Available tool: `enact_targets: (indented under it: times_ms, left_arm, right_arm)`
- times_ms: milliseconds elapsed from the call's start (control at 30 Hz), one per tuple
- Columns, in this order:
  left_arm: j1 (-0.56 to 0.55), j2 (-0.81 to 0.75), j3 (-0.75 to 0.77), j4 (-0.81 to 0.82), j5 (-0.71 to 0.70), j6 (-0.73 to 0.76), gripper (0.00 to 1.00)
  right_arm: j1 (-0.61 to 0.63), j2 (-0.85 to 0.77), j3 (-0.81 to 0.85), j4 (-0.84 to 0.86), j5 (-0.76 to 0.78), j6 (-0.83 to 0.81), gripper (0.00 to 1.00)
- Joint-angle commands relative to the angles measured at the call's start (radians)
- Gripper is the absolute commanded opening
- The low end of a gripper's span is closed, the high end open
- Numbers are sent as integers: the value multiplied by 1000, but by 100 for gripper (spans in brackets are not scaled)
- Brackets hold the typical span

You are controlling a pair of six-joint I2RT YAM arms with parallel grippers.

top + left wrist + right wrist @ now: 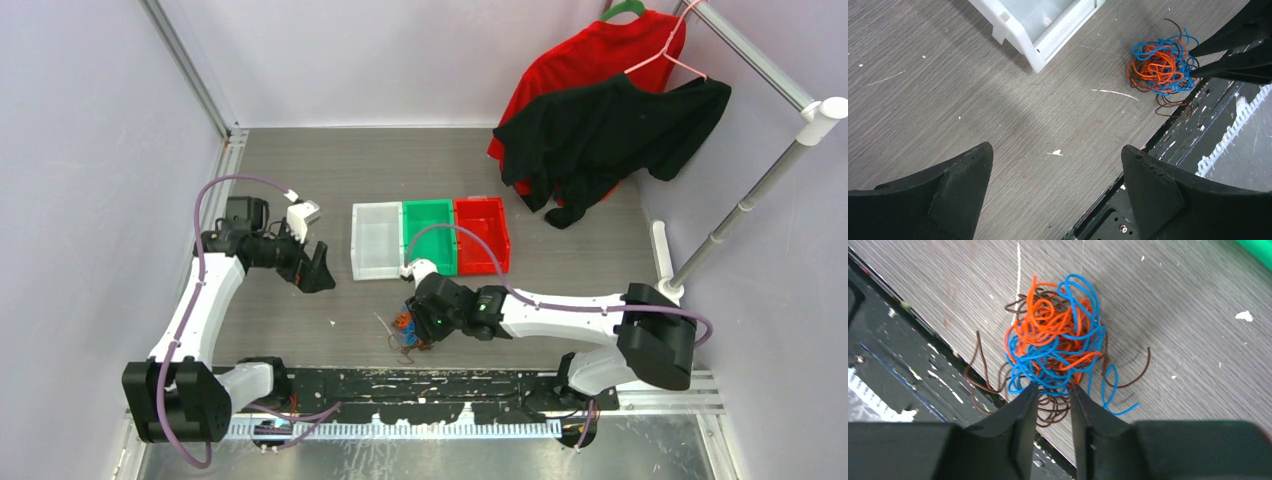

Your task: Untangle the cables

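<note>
— Where are the cables (1058, 345)?
— On the worktop (400, 160), by its near edge. They are one blue, orange and brown tangle, lying outside the bins.
— And the bins?
— The white bin (357, 240), green bin (430, 215) and red bin (482, 215) touch in a row. A purple hose (445, 227) arcs over the green and red ones.
— The right gripper (1054, 389)?
— Its jaws are a narrow slit apart at the tangle's edge. Brown strands lie in the gap, unclamped.
— The left gripper (1055, 150)?
— Its jaws are spread wide and hold nothing, near the white bin's corner.
</note>
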Motion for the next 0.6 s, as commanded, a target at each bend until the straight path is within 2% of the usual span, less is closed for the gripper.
enact_targets:
  times_ms: [0,33,133,267,500,533,567]
  left_arm:
    - [-5,-30,44,-22,46,24,99]
    - [-5,-33,44,-22,46,25,100]
    - [-5,-40,41,-19,51,25,99]
    - [-6,-43,43,-27,52,26,99]
    - [-9,-49,40,-32,63,34,100]
    - [-8,-48,40,-35,63,35,99]
    - [-8,-45,39,-37,65,35,99]
  right_arm:
    - [4,13,88,81,42,-49,28]
    - [3,16,99,85,58,-57,18]
    - [-6,32,133,91,83,-75,5]
    - [-27,61,179,88,62,-88,1]
    - [-39,100,267,47,57,-106,2]
    - [-44,100,278,27,52,-103,11]
    - [-50,96,279,14,47,-99,24]
